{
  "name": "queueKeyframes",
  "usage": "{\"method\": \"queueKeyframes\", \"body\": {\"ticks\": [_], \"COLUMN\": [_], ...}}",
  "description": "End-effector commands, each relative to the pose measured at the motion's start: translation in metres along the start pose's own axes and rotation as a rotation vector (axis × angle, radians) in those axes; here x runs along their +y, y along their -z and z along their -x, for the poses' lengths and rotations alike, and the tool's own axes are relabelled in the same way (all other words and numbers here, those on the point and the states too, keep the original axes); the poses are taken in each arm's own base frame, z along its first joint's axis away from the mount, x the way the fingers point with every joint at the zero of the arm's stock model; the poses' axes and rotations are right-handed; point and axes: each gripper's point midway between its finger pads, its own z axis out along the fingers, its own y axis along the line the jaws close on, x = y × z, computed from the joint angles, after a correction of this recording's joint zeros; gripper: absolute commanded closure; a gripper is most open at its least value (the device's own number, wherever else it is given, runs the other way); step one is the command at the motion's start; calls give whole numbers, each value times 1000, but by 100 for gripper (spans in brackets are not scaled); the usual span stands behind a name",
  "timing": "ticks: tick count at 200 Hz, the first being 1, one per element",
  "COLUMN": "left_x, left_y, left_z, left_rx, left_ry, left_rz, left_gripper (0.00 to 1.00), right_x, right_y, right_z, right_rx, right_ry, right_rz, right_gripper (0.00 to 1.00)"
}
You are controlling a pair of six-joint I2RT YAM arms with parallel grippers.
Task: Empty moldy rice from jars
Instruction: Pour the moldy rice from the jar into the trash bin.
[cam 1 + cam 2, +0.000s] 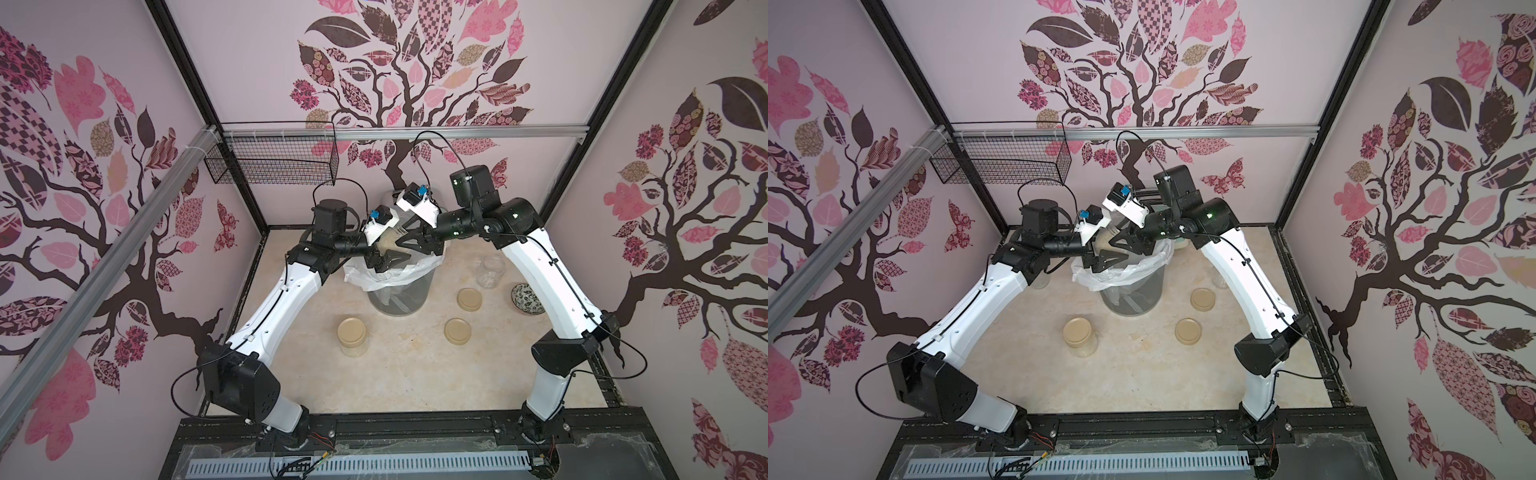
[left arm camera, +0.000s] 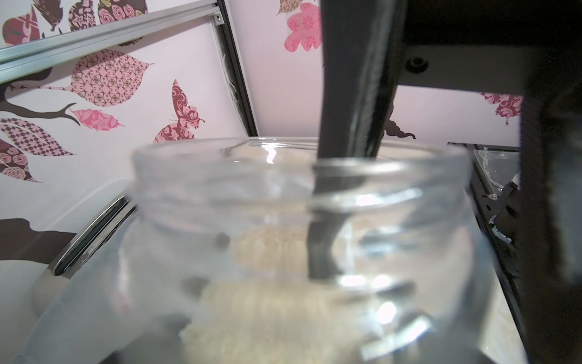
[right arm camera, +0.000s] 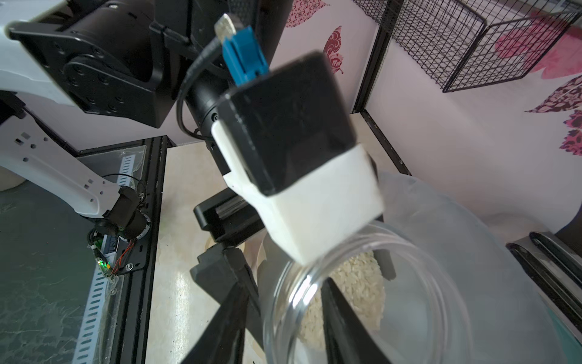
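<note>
In both top views my two grippers meet above the lined bin. My left gripper [image 1: 384,262] [image 1: 1100,259] is shut on an open, tilted jar [image 1: 390,245] [image 2: 220,195] with moldy rice [image 3: 356,283] [image 2: 267,309] clumped inside. My right gripper [image 1: 401,243] [image 3: 285,283] straddles that jar's rim. One of its fingers [image 2: 346,94] is inside the glass and the other is outside. Whether they press the wall I cannot tell. A lidded jar [image 1: 352,336] [image 1: 1079,336] with rice stands at the front left. An empty open jar [image 1: 490,271] stands at the right.
The clear bin [image 1: 399,297] with its plastic bag stands mid-table under the held jar. Two loose beige lids [image 1: 469,299] [image 1: 457,330] lie right of it. A dark patterned bowl [image 1: 527,299] sits by the right arm. A wire basket [image 1: 274,162] hangs on the back-left wall.
</note>
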Motion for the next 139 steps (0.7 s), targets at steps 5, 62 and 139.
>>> {"method": "queueKeyframes", "body": {"ticks": [5,62,139], "left_x": [8,27,42], "left_y": [8,2,0], "left_z": [28,25,17], "left_rx": [-33,28,67], "left_ry": [-155,-236,-311], "left_rz": [33,75,146], "left_gripper": [36,34,8], "right_x": [0,-19,-35], "right_y": [-5,-18,-21], "right_z": [-3,-9,-6], "right_rx": [6,5,-126], "right_ry": [1,-35,-106], "right_rz": [31,28,64], "right_gripper": [67,91,100]}}
